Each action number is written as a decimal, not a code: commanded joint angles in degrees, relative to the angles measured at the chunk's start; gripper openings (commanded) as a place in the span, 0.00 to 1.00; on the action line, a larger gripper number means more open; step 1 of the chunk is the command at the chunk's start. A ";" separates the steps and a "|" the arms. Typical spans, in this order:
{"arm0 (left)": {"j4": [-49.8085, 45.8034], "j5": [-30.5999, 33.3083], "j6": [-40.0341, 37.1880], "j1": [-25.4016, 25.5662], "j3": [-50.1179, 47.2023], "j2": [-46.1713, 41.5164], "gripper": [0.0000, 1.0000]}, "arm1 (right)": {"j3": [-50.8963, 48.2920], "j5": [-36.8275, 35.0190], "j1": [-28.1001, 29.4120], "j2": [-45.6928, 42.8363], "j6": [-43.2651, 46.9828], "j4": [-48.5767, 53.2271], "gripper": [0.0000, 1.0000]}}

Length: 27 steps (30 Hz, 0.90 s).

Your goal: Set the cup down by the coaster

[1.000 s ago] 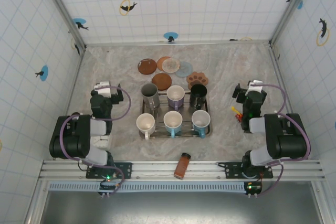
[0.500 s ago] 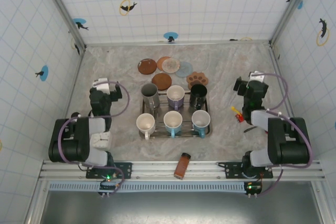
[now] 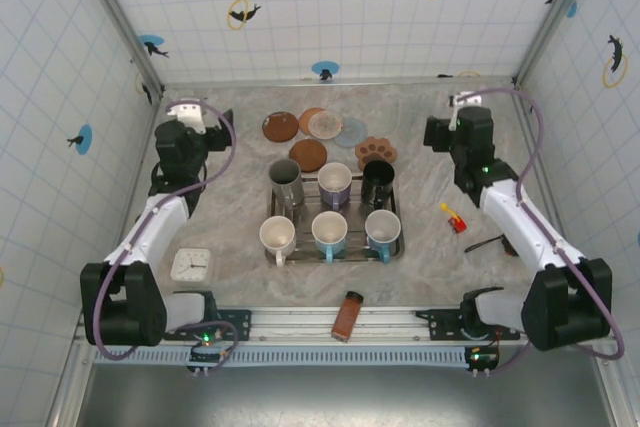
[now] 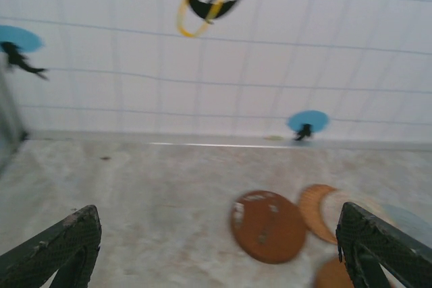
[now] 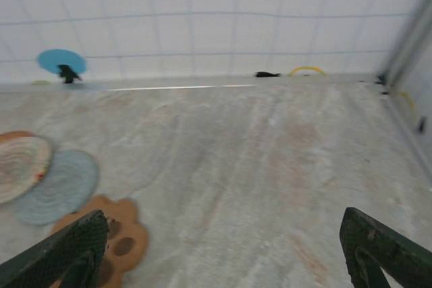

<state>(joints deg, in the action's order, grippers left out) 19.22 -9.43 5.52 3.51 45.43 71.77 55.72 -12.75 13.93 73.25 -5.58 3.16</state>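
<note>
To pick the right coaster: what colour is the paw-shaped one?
Orange-brown with darker spots. The paw-shaped coaster shows best in the top external view.

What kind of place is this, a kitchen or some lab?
Probably a robot test cell, not a kitchen: dolphin-sticker walls box in a table, where two robot arms face a tray of cups.

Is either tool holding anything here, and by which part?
Nothing is held: the left tool and the right tool are both open and empty.
</note>
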 commanded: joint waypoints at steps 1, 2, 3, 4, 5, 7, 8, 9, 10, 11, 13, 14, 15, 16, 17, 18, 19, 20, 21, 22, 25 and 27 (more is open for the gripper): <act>-6.69 -8.04 3.01 1.84 4.05 1.90 0.91 | 9.23 8.62 0.93 6.54 -2.19 13.62 0.87; -7.43 -9.66 5.22 2.22 5.17 2.79 0.91 | 12.23 9.84 1.46 8.94 -2.28 15.75 0.85; -7.92 -11.19 5.59 2.70 6.25 3.75 0.89 | 15.80 10.02 2.28 11.74 -2.45 18.50 0.82; -8.14 -12.07 5.73 3.41 6.95 4.51 0.88 | 19.21 9.41 3.46 14.44 -3.09 20.86 0.81; -8.07 -12.35 5.88 4.14 7.40 5.05 0.87 | 21.87 9.39 4.29 16.66 -3.49 22.52 0.81; -7.83 -12.83 6.23 5.57 8.22 5.95 0.87 | 27.12 10.44 6.16 21.45 -3.65 24.82 0.81; -7.44 -13.64 6.58 5.95 8.42 6.21 0.87 | 29.62 10.78 6.88 23.58 -3.36 25.83 0.81; -7.05 -15.06 7.01 6.31 8.71 6.51 0.87 | 32.89 11.15 7.52 26.42 -2.85 28.10 0.81; -5.93 -16.56 7.66 6.42 8.52 6.69 0.87 | 36.51 11.57 8.03 29.42 -2.32 30.94 0.81; -4.65 -17.95 8.40 6.50 8.22 6.80 0.87 | 40.13 12.29 8.27 32.33 -1.96 33.78 0.81; -1.94 -20.01 9.67 6.86 7.67 7.14 0.87 | 48.77 15.18 8.40 39.21 -0.29 40.77 0.73; -1.20 -20.35 9.87 6.99 7.53 7.31 0.87 | 52.43 16.39 8.48 42.25 0.62 44.17 0.71; -0.65 -20.47 9.89 7.32 7.64 7.56 0.87 | 56.24 17.09 8.54 45.40 1.09 47.65 0.68; -0.51 -20.43 9.77 7.54 8.00 7.89 0.87 | 59.34 17.30 8.63 48.17 1.27 49.82 0.67; -0.57 -20.72 9.64 7.72 8.19 8.13 0.87 | 61.36 17.65 8.66 50.04 1.44 51.03 0.67; -0.68 -20.90 9.45 7.90 8.73 8.42 0.87 | 63.02 17.88 8.83 51.83 1.63 51.85 0.67; -0.90 -21.25 9.14 8.12 8.94 8.61 0.87 | 64.25 17.92 8.96 53.21 1.63 52.25 0.67; -1.10 -21.56 8.94 8.12 9.21 8.78 0.87 | 65.14 18.03 9.09 54.15 1.67 52.53 0.67; -1.22 -21.76 8.63 8.25 9.32 8.87 0.87 | 66.06 18.18 9.23 54.79 1.87 52.88 0.68; -1.24 -21.85 8.40 8.32 9.33 8.98 0.87 | 67.00 18.20 9.40 56.63 2.04 53.53 0.68; -1.30 -21.77 7.84 8.48 9.26 9.22 0.87 | 69.24 18.17 9.78 59.21 2.76 55.53 0.69; -1.43 -21.51 7.63 8.49 9.30 9.51 0.87 | 70.18 17.42 9.97 60.70 2.37 56.79 0.68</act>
<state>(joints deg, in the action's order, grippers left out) 16.43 -29.61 13.76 11.64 52.97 80.40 122.08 4.34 23.27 132.00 -4.01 54.78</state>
